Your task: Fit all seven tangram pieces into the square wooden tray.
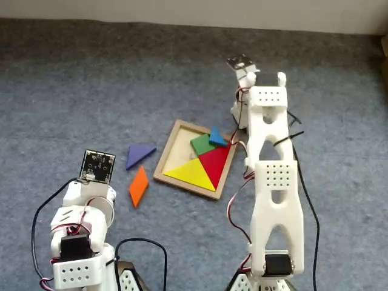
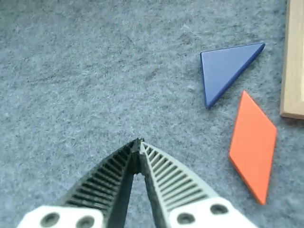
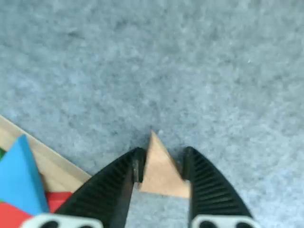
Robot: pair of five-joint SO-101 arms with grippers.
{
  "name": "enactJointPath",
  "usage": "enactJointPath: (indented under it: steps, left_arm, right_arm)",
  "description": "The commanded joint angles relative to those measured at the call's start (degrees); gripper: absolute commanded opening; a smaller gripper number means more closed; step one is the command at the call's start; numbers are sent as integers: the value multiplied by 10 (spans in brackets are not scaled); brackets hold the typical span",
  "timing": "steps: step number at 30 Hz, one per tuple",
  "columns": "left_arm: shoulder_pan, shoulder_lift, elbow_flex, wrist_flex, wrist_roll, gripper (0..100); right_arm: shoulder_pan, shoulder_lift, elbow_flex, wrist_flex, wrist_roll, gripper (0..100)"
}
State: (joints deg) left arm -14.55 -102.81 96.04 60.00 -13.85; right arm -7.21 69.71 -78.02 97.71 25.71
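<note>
The square wooden tray (image 1: 167, 150) lies mid-table with a yellow triangle (image 1: 190, 171), a red triangle (image 1: 214, 161) and a green piece (image 1: 202, 144) inside it. A small blue triangle (image 1: 217, 137) rests tilted at the tray's far right corner, over the rim (image 3: 52, 164). Just beyond that corner my right gripper (image 3: 163, 154) is closing on a tan triangle (image 3: 159, 175) low over the carpet. A dark blue triangle (image 2: 225, 71) and an orange parallelogram (image 2: 252, 145) lie on the carpet left of the tray. My left gripper (image 2: 138, 145) is shut on nothing, short of both.
Grey carpet covers the table. The right arm (image 1: 273, 182) stretches along the tray's right side, with cables beside it. The left arm (image 1: 85, 212) sits at the near left corner. Open carpet lies to the far left and behind the tray.
</note>
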Motion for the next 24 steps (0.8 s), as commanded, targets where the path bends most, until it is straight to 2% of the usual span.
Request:
enactJointPath:
  steps: [1,5,10,12,15,18,24]
  left_arm:
    - [14,-15,11,-12,-4,11]
    - [14,-15,11,-12,-4,11]
    - [14,-15,11,-13,-4,11]
    - [14,-15,11,-14,-4,11]
    - [15,-15,11,-15,-4,11]
    - [15,-15,11,-15,-4,11]
    - [15,-15,11,-15,-4,11]
  right_arm:
    - [8,-6,-72,32,8,67]
    - [19,-7,-108,34,8,16]
    - [27,-40,-93,35,7,13]
    - [30,-63,-62,36,-1,61]
    - [31,-114,7,35,-48,200]
    - [24,-162,84,34,-48,310]
    - [2,-189,182,31,-46,317]
